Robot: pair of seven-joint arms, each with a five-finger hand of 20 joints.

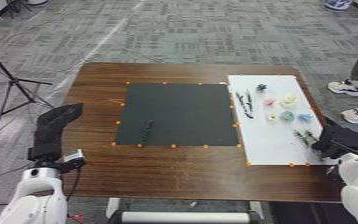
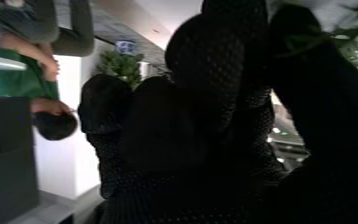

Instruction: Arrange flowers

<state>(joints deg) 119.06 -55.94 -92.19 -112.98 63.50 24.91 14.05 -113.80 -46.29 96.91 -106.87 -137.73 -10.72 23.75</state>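
Brown wooden surface [image 1: 182, 176] is carrying white board [image 1: 269, 154]. Leafy sprigs [image 1: 306, 138] are right by right hand; can't tell whether it's gripping them. Likely light, bendy, easily crushed, so they're calling for a gentle low-stem pinch.

black tripod [image 1: 13, 80], grey carpet [image 1: 184, 35] (patterned), leafy plant [image 2: 119, 66]

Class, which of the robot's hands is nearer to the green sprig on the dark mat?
Left. The left hand is just beyond the left side of the dark mat; the right hand is farther from the sprig, by the white sheet's right edge.
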